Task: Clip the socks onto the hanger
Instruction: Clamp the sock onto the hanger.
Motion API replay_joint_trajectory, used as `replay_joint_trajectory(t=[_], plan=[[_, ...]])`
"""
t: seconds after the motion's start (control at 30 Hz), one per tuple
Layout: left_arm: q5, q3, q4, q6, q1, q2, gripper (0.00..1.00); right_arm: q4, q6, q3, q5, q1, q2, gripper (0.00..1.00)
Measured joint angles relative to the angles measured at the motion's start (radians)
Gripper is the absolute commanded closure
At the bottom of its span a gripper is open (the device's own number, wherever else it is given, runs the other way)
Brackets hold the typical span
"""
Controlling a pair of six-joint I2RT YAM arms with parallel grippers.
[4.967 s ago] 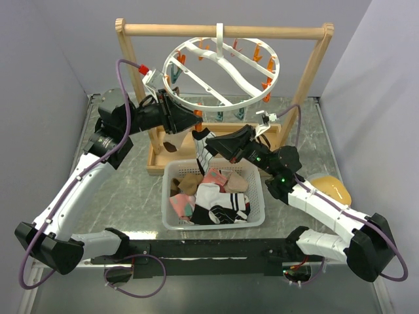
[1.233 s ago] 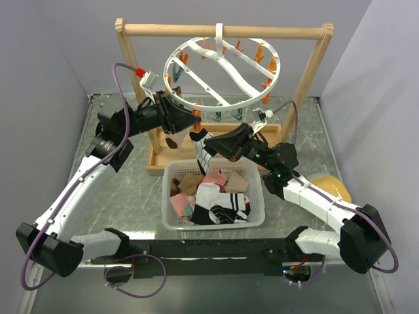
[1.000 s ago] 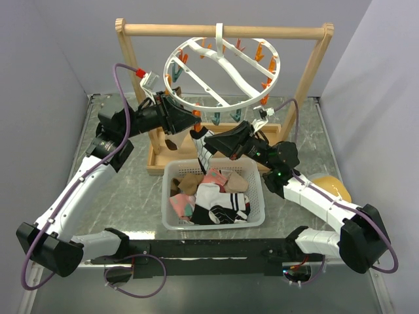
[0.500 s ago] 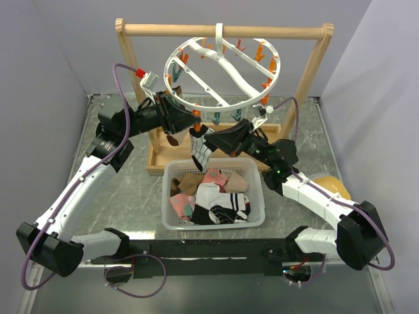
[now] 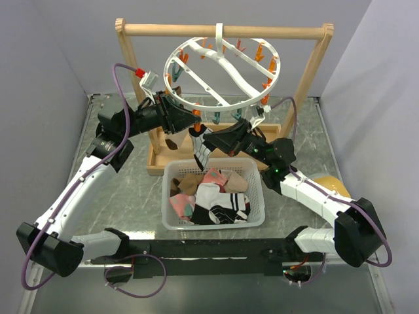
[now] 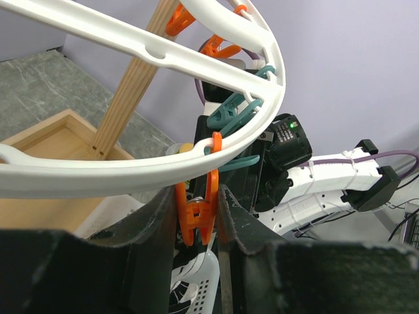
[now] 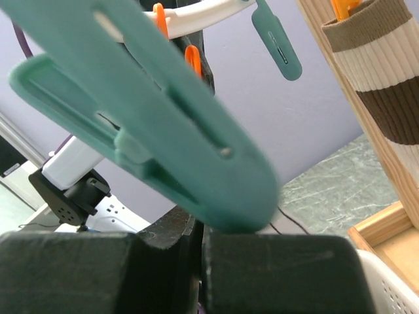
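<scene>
Pale lilac walls (image 5: pixel 59 46) enclose a grey marbled table (image 5: pixel 131 190) bearing a light wooden frame (image 5: pixel 170 29).

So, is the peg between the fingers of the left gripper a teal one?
No, the peg that the left gripper has between its fingers is orange and hangs from the hanger.

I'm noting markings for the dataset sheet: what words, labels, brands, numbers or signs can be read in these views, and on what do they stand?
No text can be read in any view.
Black module with a green light on the right arm: small white print, too small to read.
Hanger, orange peg, teal peg, striped sock, basket, wooden frame: no lettering visible.
</scene>
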Motion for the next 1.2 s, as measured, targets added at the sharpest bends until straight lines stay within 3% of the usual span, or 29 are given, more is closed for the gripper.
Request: replay_joint_trajectory(t=[0.73, 0.9, 0.93, 1.0, 1.03, 1.2], plan=[[0.0, -0.002, 0.006, -0.001, 0.0, 0.0, 0.98, 0.023, 0.004, 0.033, -0.015, 0.0, 0.004, 1.0], [-0.001, -0.005, 0.007, 0.0, 0.0, 0.0, 0.83, 0.026, 0.007, 0.043, -0.017, 0.0, 0.01, 1.0], [-0.002, -0.008, 0.008, 0.0, 0.0, 0.0, 0.67, 0.026, 0.007, 0.048, -0.018, 0.0, 0.01, 1.0], [-0.005, -0.014, 0.007, -0.001, 0.0, -0.002, 0.49, 0.026, 0.007, 0.052, -0.018, 0.0, 0.01, 1.0], [-0.008, -0.016, 0.006, 0.0, 0.0, -0.002, 0.35, 0.026, 0.007, 0.052, -0.018, 0.0, 0.01, 1.0], [-0.008, -0.02, -0.03, 0.002, 0.002, -0.009, 0.16, 0.023, 0.005, 0.052, -0.017, -0.001, 0.01, 1.0]])
